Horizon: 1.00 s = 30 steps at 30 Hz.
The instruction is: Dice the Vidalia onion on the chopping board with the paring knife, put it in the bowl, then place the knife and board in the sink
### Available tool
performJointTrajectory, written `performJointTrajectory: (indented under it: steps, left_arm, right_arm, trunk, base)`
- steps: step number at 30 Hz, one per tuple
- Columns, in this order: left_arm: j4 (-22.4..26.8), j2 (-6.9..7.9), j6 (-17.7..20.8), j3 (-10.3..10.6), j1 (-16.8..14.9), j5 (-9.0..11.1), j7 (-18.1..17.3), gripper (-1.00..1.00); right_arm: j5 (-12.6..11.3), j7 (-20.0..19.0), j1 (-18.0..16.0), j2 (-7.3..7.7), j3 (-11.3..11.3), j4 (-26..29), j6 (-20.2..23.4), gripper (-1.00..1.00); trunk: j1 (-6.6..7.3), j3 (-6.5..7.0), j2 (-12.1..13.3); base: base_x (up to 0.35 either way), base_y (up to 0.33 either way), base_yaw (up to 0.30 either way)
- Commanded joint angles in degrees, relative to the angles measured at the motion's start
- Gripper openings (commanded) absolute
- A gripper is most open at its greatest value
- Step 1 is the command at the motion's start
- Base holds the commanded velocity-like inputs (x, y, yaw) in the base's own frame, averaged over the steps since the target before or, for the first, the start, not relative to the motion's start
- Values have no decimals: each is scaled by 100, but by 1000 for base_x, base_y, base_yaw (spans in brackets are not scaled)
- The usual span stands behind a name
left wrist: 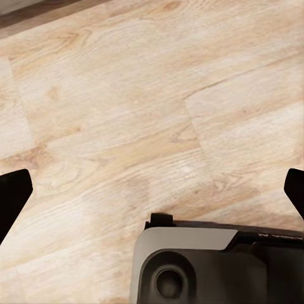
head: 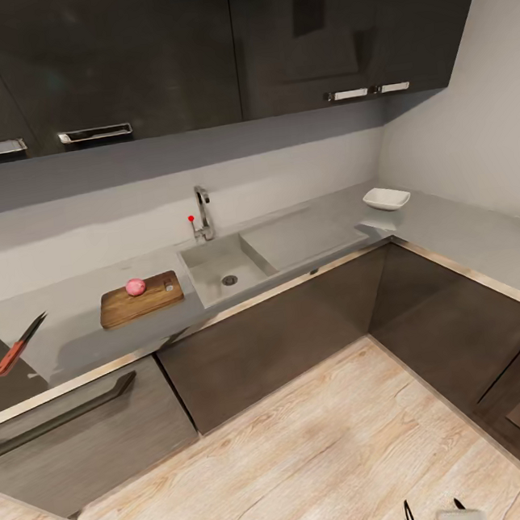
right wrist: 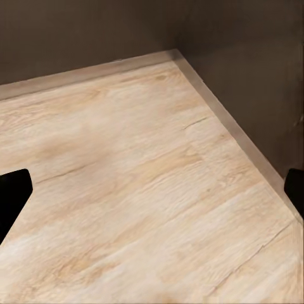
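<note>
We stand back from the L-shaped grey countertop (head: 80, 315), looking down over the kitchen corner. The small round pinkish Vidalia onion (head: 136, 287) sits on top of the dark brown rectangular wooden chopping board (head: 141, 300), which lies on the counter just beside the matte grey rectangular sink (head: 211, 259). The basin itself looks bare around its drain. The slim paring knife with the red-orange handle (head: 18, 345) lies on the counter well apart from the board, dark blade pointing toward the wall. The shallow white squarish bowl (head: 387, 198) rests near the counter's inner corner, beyond the drainboard.

Left gripper (left wrist: 152, 190): dark fingertips at the two edges of the wrist view, spread wide, nothing between them, light wood floor (left wrist: 126, 114) beneath. Right gripper (right wrist: 152, 190): likewise spread and unloaded, over floor near the dark cabinet base (right wrist: 240, 57).

Judgement on handling: the onion is light, firm, round and likely to roll; steady it before cutting. The knife is light and stiff; we would take it by the handle's middle, clear of the blade. The board is rigid and heavier; grip one short edge. The bowl is probably brittle; set pieces in gently.
</note>
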<state>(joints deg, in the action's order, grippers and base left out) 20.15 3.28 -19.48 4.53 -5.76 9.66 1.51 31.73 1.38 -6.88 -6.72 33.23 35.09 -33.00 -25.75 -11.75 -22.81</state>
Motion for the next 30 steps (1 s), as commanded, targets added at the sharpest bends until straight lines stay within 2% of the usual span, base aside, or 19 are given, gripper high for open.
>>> performJointTrajectory:
  steps: [1, 8, 14, 15, 18, 23, 25, 27, 29, 30]
  left_arm:
    - [-3, 4, -20, 48, -4, 53, 16, 100]
    - [-35, -23, -20, 48, -4, 53, 16, 100]
    - [-47, -41, -20, 48, -4, 53, 16, 100]
    - [-59, -43, -20, 48, -4, 53, 16, 100]
    - [-100, -51, -20, 52, -4, 53, 16, 100]
    - [-114, -67, -20, 56, -4, 50, 16, 100]
    - [-115, -74, -20, 56, -4, 50, 16, 100]
    - [-116, -78, -20, 56, -4, 49, 16, 100]
    - [-116, -80, -20, 56, -2, 49, 16, 100]
    - [-116, -80, -20, 56, -3, 50, 16, 100]
  right_arm:
    - [-22, -3, -6, -21, 13, 124, 42, 100]
    - [-165, -107, -6, -149, -41, 315, 130, 100]
    - [-160, -270, -6, -153, -38, 322, 135, 100]
    - [-156, -392, -6, -139, -36, 322, 137, 100]
    - [-147, -1089, -6, -102, -6, 342, 227, 100]
    - [-150, -1649, -6, -64, 4, 394, 582, 100]
    - [-160, -1856, -6, 33, 7, 435, 683, 100]
    - [-180, -2119, -6, 213, 21, 453, 744, 100]
    - [-289, -2518, -6, 485, 46, 427, 788, 100]
    - [-342, -2606, -6, 551, 56, 417, 798, 100]
  trunk:
    - [-3, -11, -11]
    - [-3, -11, -11]
    - [-3, -11, -11]
    - [-3, -11, -11]
    - [-3, -11, -11]
    - [-3, -11, -11]
    - [-3, -11, -11]
    - [-3, -11, -11]
    - [-3, -11, -11]
    - [-3, -11, -11]
  base:
    - [0, 0, 0]
    - [0, 0, 0]
    - [0, 0, 0]
    - [0, 0, 0]
    - [0, 0, 0]
    - [0, 0, 0]
    - [0, 0, 0]
    - [0, 0, 0]
    - [0, 0, 0]
    - [0, 0, 0]
